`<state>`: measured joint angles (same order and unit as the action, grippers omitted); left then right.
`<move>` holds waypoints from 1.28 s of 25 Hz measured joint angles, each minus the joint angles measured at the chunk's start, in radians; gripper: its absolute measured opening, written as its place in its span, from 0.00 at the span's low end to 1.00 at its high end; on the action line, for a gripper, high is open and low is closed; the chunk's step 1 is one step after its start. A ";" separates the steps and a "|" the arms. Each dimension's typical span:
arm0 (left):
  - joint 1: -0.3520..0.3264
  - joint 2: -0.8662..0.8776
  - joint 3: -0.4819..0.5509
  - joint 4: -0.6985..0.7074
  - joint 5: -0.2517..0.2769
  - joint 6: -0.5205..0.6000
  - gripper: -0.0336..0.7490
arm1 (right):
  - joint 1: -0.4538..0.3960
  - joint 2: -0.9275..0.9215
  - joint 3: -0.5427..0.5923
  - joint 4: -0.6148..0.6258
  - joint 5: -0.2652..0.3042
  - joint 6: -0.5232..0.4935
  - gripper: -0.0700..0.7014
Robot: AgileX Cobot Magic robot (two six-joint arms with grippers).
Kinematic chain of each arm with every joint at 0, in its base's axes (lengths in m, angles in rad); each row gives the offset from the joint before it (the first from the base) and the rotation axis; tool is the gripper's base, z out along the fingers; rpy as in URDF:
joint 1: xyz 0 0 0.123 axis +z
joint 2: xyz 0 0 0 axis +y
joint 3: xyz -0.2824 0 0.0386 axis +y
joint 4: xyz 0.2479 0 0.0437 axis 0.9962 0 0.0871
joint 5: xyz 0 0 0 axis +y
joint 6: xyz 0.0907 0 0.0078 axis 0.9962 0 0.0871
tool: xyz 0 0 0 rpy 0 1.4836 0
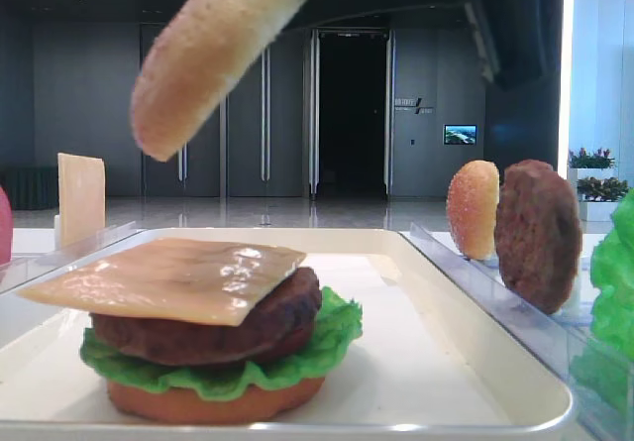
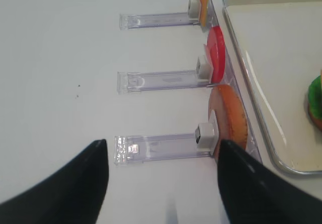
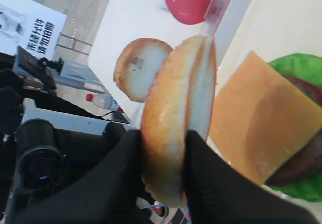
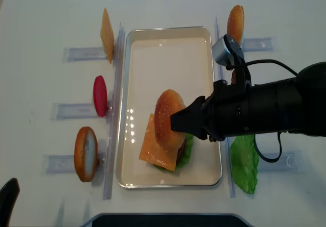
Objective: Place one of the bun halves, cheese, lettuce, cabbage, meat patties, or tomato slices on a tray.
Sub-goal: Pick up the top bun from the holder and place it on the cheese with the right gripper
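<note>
My right gripper is shut on a golden bun half, held on edge and tilted. In the realsense view this bun half hangs over the stack on the cream tray. The stack is a bun base, green lettuce, a dark meat patty and an orange cheese slice on top. The held bun half sits well above the cheese, apart from it. My left gripper is open over the bare table left of the tray, with nothing between its fingers.
Clear racks flank the tray. On the left stand a cheese slice, a red tomato slice and a bun half. On the right stand a bun half, a patty and lettuce.
</note>
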<state>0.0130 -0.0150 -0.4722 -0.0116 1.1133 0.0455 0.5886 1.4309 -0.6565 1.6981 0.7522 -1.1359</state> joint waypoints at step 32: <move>0.000 0.000 0.000 0.000 0.000 0.000 0.70 | -0.003 0.244 -0.061 0.082 0.216 -0.203 0.37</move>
<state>0.0130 -0.0150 -0.4722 -0.0116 1.1133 0.0455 0.5858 1.6748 -0.7172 1.7797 0.9684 -1.3390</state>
